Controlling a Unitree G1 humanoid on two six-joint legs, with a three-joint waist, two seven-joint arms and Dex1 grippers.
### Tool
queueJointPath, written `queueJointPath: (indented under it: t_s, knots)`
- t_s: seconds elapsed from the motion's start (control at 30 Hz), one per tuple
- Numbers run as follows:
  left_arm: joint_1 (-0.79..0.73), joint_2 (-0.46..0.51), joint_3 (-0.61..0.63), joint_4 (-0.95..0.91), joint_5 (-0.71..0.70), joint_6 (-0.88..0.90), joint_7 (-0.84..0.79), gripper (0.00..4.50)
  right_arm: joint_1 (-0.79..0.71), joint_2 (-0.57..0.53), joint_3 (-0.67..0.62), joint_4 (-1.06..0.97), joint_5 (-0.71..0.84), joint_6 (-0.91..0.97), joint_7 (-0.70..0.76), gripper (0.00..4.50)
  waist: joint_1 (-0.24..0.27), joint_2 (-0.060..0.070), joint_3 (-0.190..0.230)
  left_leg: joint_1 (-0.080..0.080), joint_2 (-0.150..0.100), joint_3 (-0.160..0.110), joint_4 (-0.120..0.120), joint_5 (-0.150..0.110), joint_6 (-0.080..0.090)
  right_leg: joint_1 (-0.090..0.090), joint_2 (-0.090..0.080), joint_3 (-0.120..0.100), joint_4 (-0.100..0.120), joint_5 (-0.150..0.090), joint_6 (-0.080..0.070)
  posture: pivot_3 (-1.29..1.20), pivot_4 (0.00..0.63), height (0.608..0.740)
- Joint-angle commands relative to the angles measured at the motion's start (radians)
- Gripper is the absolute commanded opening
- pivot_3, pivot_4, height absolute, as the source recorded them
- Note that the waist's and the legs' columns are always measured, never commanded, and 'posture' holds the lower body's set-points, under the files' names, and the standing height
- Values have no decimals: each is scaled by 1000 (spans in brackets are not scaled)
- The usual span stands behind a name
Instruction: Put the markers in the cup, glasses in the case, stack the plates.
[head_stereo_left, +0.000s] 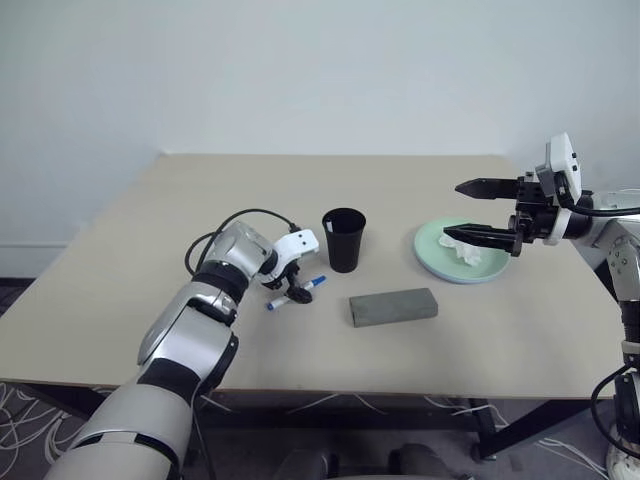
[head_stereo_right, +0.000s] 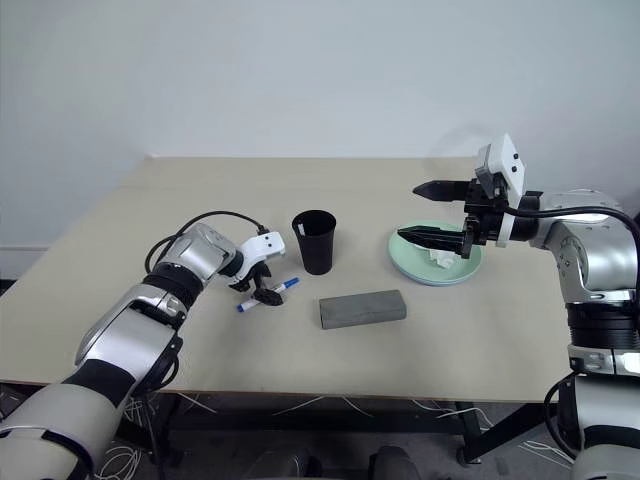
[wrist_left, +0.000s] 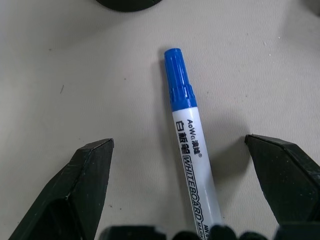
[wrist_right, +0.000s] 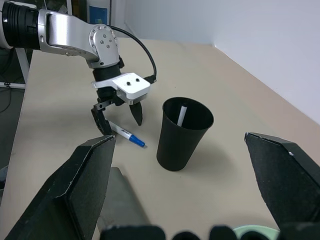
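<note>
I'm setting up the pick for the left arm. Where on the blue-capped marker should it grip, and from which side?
Grip the blue-capped marker on its white barrel, near the middle, coming straight down from above. It lies flat on the table, so only its two long sides are free. The left gripper already hangs open over it, one finger on each side of the barrel, so closing across the barrel should probably hold.

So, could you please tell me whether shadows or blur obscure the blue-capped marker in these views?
Left wrist view: blue-capped marker sharp, print readable, a soft shadow beside it; the near fingers slightly soft. Left eye view: even lighting, no glare on the table.
</note>
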Motion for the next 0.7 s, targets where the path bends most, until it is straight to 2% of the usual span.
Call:
queueJointPath:
  t_s: [0.03,0.3,0.33,0.47,0.7]
  knots:
    - [-39,-18,16,10,16,-19,23,4468,-16,-6,-21,-30,16,-1,-3,4500,0,0,0,0,0,0,0,0,0,0,0,0,0,0,0,0,0,732]
    - [-52,-33,25,39,32,-34,35,4468,-20,-5,-18,-28,14,-1,-3,4500,0,0,0,-1,0,0,0,0,0,0,0,-1,0,0,0,0,0,732]
    - [-51,-33,25,39,34,-36,32,4308,-20,-5,-18,-28,14,-1,-3,4500,0,0,0,0,0,0,0,0,0,0,0,-1,0,0,0,0,0,732]
    - [-47,-35,24,39,41,-39,21,3240,-23,-7,-17,-25,12,-2,-1,4500,0,0,0,-1,0,0,0,0,0,0,0,-1,0,0,0,0,0,732]
    - [-31,-23,1,39,75,-59,24,775,-32,-6,-12,-19,9,-4,0,4500,-1,0,0,-1,0,0,0,0,0,-1,0,-1,0,0,0,0,0,732]
